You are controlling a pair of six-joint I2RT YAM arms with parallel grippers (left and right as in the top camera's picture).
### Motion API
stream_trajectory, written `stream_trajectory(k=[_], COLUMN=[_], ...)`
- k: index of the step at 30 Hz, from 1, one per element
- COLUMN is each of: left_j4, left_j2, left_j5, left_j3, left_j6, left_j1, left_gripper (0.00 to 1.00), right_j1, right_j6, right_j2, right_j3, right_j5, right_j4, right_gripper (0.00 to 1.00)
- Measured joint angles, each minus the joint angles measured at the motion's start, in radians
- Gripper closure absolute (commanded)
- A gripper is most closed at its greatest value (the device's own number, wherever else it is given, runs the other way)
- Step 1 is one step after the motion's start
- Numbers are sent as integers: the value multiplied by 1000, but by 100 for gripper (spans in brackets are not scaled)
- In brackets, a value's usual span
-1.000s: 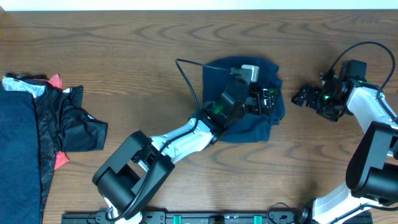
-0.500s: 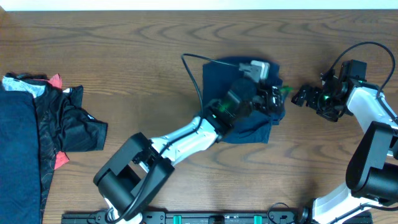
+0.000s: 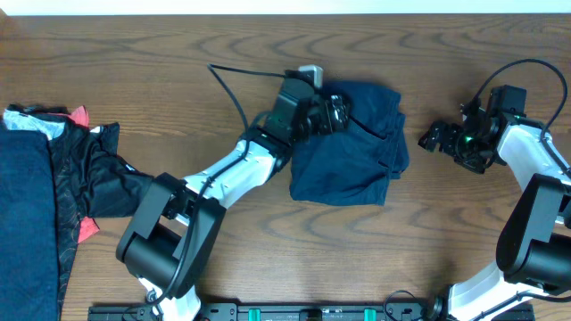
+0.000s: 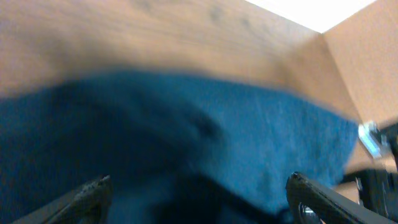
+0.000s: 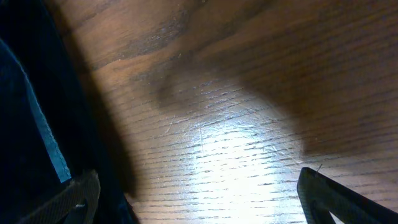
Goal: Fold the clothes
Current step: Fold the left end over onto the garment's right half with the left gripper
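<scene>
The plain navy garment [image 3: 357,160] lies in a rough rectangle at the table's centre. My left gripper [image 3: 335,113] hovers over its upper left corner, open, with nothing pinched. In the left wrist view the blurred blue fabric [image 4: 249,137] fills the space below the widely parted left gripper [image 4: 199,190]. My right gripper [image 3: 434,136] stands open just right of the garment, over bare wood. The right wrist view shows the right gripper [image 5: 199,190] wide open above the tabletop, with the garment's dark edge [image 5: 25,124] at the left.
A pile of other clothes lies at the far left: a navy piece [image 3: 22,214], a black mesh one [image 3: 103,183] and red trim [image 3: 80,116]. The left arm's cable [image 3: 236,85] loops over the wood left of the garment.
My left gripper swung from the garment's right side across to its upper left corner, still open. The garment now lies mostly uncovered. The right arm has not moved.
</scene>
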Motion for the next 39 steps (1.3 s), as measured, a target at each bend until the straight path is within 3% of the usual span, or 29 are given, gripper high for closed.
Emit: stream_trajectory(k=[5, 10, 13, 26, 30, 37, 39], left_j4=[-132, -200, -200, -282, -286, -286, -288], left_j2=[0, 0, 0, 0, 0, -1, -11], left_j5=[87, 210, 293, 417, 410, 316, 302], left_j3=[2, 2, 2, 2, 2, 4, 10], left_j6=[0, 1, 3, 4, 9, 35, 43], left_j1=[-52, -90, -111, -246, -264, -209, -159], left_gripper=[10, 29, 32, 31, 25, 24, 19], right_j1=[0, 0, 0, 0, 0, 0, 0], right_j6=[0, 0, 0, 3, 3, 3, 3], right_j2=[0, 0, 0, 0, 0, 0, 0], right_j3=[0, 0, 0, 0, 0, 0, 0], right_j5=[0, 0, 0, 0, 0, 0, 0], right_j4=[-3, -5, -8, -29, -30, -47, -48], right_gripper=[1, 1, 1, 1, 1, 1, 1])
